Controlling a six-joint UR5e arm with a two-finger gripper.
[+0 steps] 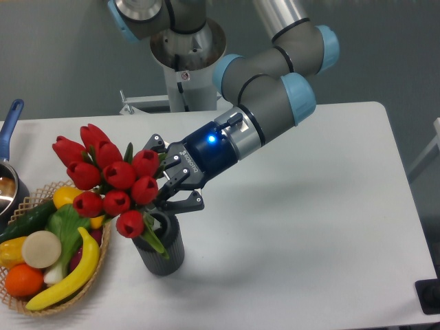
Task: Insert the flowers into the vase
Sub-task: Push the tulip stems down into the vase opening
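Left of frame centre, the flowers [110, 175]: glossy red tulip buds bunched tight, green leaves below, tilted left, stems at the mouth of the vase [162, 247]. Vase is a dark grey ribbed cylinder, upright on the white table [309, 227], lower left. Gripper [167, 194] clamped on the stems just above the vase. Wicker basket [75, 292] of smooth fruit sits beside it.

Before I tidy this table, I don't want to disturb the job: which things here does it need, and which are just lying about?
In use:
- flowers, held by the pincer
- vase, right below them

Lying about:
- wicker basket of fruit and vegetables, at the table's left edge
- pot with a blue handle, far left
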